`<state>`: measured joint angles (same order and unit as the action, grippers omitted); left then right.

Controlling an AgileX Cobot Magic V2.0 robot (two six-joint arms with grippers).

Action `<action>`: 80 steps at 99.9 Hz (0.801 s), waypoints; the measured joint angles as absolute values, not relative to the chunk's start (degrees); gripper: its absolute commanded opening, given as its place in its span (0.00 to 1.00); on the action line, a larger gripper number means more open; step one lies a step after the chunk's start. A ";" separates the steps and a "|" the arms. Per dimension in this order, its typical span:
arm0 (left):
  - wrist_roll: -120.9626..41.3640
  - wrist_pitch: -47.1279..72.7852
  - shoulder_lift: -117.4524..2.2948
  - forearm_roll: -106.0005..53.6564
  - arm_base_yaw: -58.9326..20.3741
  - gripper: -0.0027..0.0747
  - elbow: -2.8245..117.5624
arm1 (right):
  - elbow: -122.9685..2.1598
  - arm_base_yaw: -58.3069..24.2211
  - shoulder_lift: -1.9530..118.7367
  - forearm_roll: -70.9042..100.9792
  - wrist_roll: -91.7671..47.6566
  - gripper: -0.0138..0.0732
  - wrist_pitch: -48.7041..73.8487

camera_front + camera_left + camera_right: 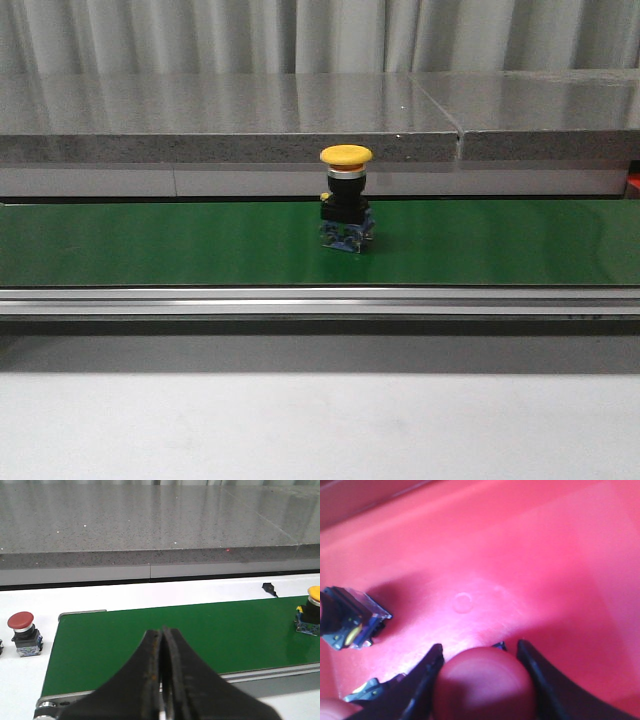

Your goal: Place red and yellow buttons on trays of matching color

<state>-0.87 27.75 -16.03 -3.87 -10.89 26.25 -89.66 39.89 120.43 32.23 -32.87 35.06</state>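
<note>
The right pincer [482, 662] grips a red button [485, 685] low over the red tray [545, 570] (another button's body [352, 617] lies beside it, half cut off). The left pincer [162, 650] hangs closed, empty, above the green belt [200, 635]; a yellow button [311, 611] stands beyond.

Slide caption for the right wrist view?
Right end effector grips a red button over the red tray.

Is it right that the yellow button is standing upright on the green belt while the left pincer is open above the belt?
Not quite. The yellow button does stand upright on the green belt, but the left pincer is shut, its fingers pressed together with nothing between them, as the left wrist view shows.
</note>
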 measured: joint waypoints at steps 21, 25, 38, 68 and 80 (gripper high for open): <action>-0.87 27.75 -16.03 -3.87 -10.89 0.01 26.25 | -89.85 39.89 121.20 32.44 -32.87 0.35 35.06; -0.87 27.75 -16.03 -3.87 -10.89 0.01 26.25 | -89.88 39.89 121.20 32.57 -32.87 0.42 35.06; -0.87 27.75 -16.03 -3.87 -10.89 0.01 26.25 | -89.98 39.89 121.20 32.80 -32.87 0.75 35.59; -0.87 27.75 -16.03 -3.87 -10.89 0.01 26.25 | -89.98 39.89 119.37 32.80 -32.87 0.91 36.05; -0.87 27.75 -16.03 -3.87 -10.89 0.01 26.25 | -89.98 39.89 116.55 32.93 -32.87 0.91 35.62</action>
